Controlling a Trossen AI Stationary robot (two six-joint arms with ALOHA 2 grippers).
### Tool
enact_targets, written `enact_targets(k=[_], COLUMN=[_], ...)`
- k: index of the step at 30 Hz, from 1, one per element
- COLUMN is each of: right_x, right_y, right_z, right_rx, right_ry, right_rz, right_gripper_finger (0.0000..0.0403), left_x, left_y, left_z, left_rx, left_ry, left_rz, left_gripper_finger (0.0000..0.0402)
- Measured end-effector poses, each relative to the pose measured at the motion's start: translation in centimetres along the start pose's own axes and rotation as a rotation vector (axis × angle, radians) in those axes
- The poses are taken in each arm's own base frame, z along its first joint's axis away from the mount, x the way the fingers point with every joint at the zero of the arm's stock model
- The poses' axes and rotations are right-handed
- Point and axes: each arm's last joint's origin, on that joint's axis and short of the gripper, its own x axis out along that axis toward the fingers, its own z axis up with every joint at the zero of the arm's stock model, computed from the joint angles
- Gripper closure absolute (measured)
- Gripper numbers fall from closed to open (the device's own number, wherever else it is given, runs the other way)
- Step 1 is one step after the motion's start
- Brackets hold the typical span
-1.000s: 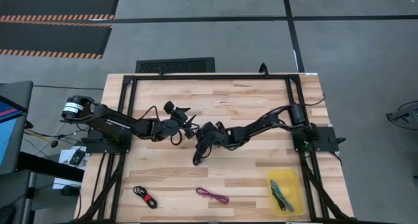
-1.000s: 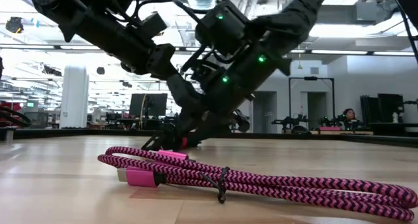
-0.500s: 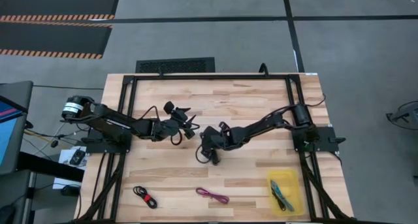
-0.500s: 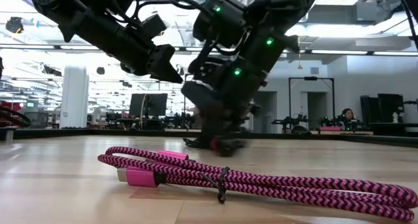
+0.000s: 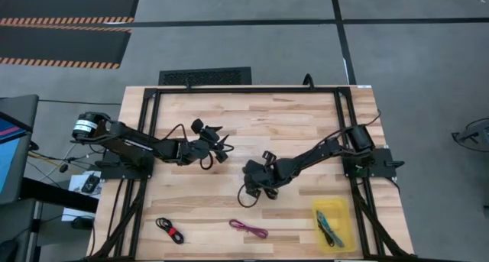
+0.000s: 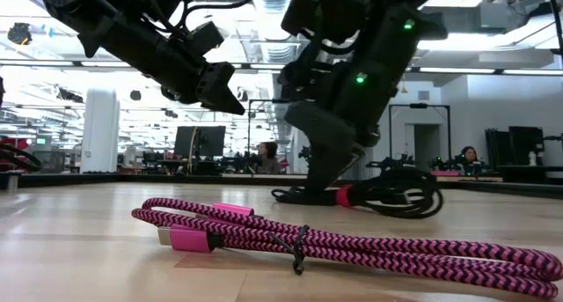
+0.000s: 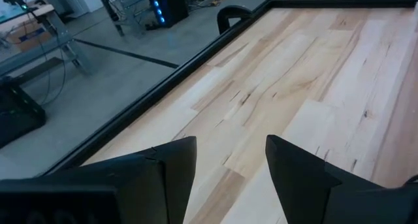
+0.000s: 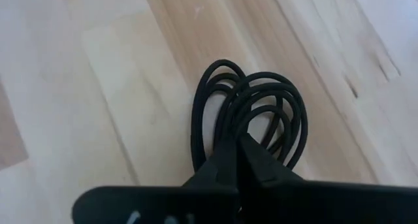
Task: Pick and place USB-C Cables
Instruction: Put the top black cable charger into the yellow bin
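A coiled black cable with a red band [image 6: 380,195] lies on the table near the middle, with my right gripper [image 5: 256,187] shut on it; the right wrist view shows its loops [image 8: 251,106] just past the closed fingertips. A magenta cable [image 5: 249,229] and a black-red cable [image 5: 170,230] lie flat near the front edge. A teal cable [image 5: 324,218] and a black one lie in the yellow tray [image 5: 343,211]. My left gripper [image 7: 230,162] hovers open above the table's left middle [image 5: 221,150], holding nothing. My right gripper pinches several strands at one end of the black coil [image 8: 240,134] between its two fingertips. The fingers come down at a slant from above. The rest of the coil [image 6: 400,201] lies slack on the table beyond the fingers.
The yellow tray stands at the front right corner. A black frame [image 5: 244,88] runs around the wooden top. Bare wood lies between the right gripper and the tray.
My right gripper has shut on the black cable and gone toward the table's near edge and a little to the right. The coil has slid along the table with it, away from my left gripper.
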Motion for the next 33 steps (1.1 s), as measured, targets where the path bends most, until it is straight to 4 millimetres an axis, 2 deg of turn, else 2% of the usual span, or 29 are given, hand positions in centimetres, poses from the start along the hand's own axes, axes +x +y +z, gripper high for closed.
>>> enact_targets(k=[6,9,12,20,27,33], right_x=[-0.5,-1.7,-3.5,-8.6,-14.0,-17.9], right_y=[0.7,0.8,0.4,-1.9,-2.6,-3.7], right_z=[-2.7,-4.1,-5.4,-7.6,-8.3,-10.5], right_rx=[0.039,0.067,0.089,0.242,0.317,0.362], right_ry=[-0.003,-0.015,-0.025,-0.112,-0.164,-0.088], right_rz=[-0.025,-0.029,-0.029,0.025,0.135,0.188], right_gripper_finger=[0.0400,0.0400,0.0400,0.0400,0.0400,0.0400], left_x=[0.0,0.0,0.0,0.0,0.0,0.0], left_y=[0.0,0.0,0.0,0.0,0.1,0.1], left_z=[-0.1,-0.1,-0.1,-0.1,-0.1,-0.1], left_rx=[0.000,-0.003,-0.004,-0.015,-0.015,-0.027], left_ry=[0.009,0.011,0.011,0.007,0.004,0.004], left_rz=[0.002,0.002,0.002,0.007,0.027,0.028], left_gripper_finger=[0.0226,0.0226,0.0226,0.0226,0.0226,0.0226])
